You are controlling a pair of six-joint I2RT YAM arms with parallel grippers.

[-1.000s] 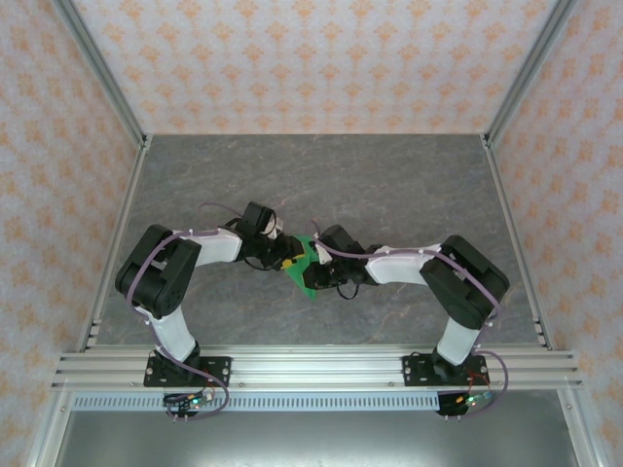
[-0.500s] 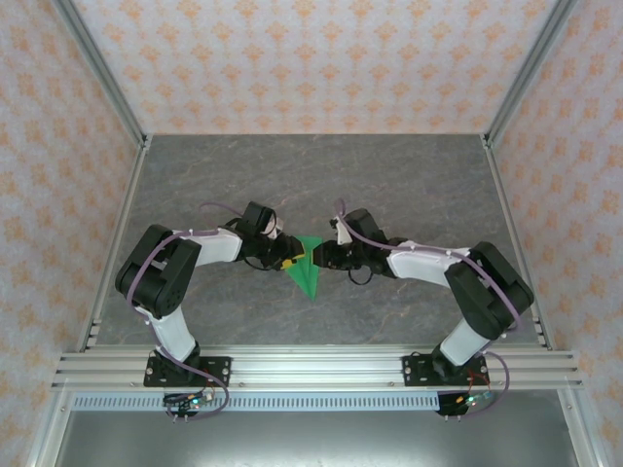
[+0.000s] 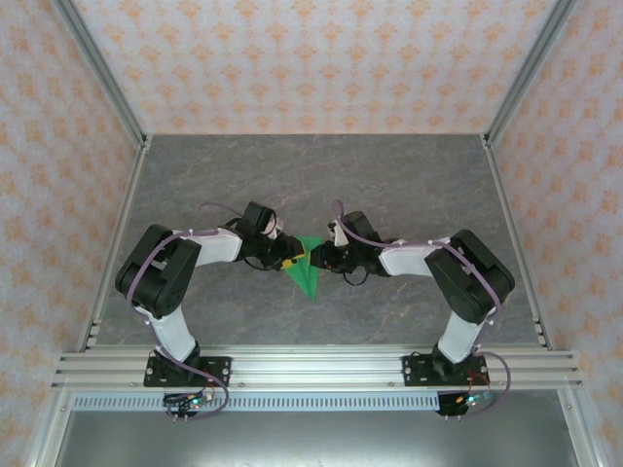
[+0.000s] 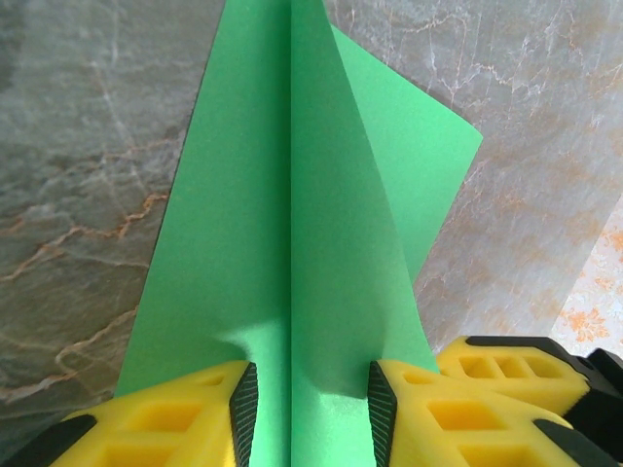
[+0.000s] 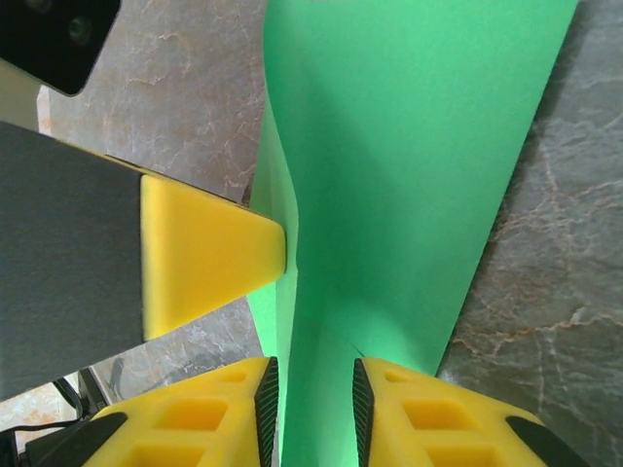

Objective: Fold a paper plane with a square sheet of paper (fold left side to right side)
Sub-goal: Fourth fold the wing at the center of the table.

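Your right arm (image 3: 419, 258) has drawn back off the paper plane (image 3: 309, 272) to its edge, leaving the pointed dart uncovered.
It lies mid-desk (image 3: 409, 185) between both arms; left jaws stand part open, tips planted on it astride the centre crease; right jaws straddle a raised fold, and you cannot tell whether they pinch it; expect featherlight, limp, slippery paper that keeps every crease; take it by a layered edge, not the point.
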